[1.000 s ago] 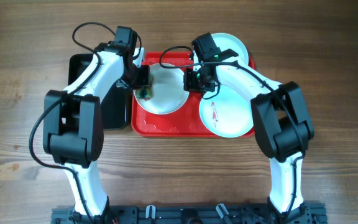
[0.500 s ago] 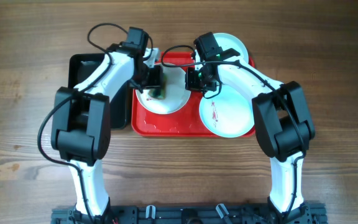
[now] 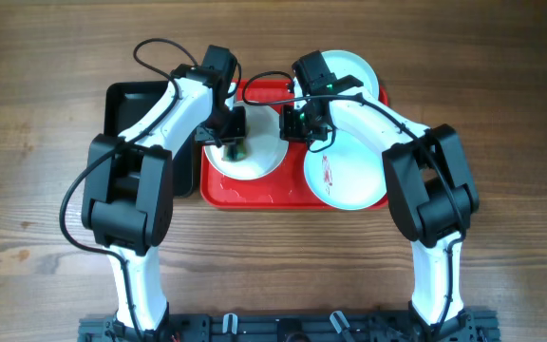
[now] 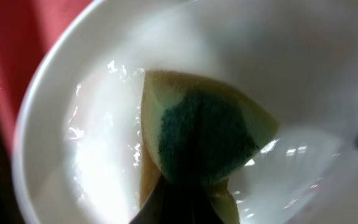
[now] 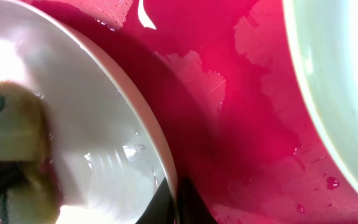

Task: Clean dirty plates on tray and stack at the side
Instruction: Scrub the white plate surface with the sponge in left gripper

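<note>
A cream-white plate [image 3: 254, 157] lies at the left of the red tray [image 3: 254, 195]. My left gripper [image 3: 235, 142] is shut on a yellow-and-green sponge [image 4: 204, 134] and presses it onto this plate's wet inside [image 4: 104, 124]. My right gripper [image 3: 297, 123] is shut on the plate's right rim [image 5: 160, 168]; one finger is inside the rim and one outside. A pale blue plate [image 3: 349, 176] with a reddish smear lies at the tray's right front. Another pale plate [image 3: 354, 71] lies behind it, partly under my right arm.
A black rectangular tray [image 3: 126, 104] stands left of the red tray, partly under my left arm. The red tray floor [image 5: 247, 93] is wet beside the held plate. Bare wooden table [image 3: 46, 190] lies all around.
My left gripper has moved to the right across the cream-white plate with the sponge. My right gripper has kept its hold on the rim without moving.
</note>
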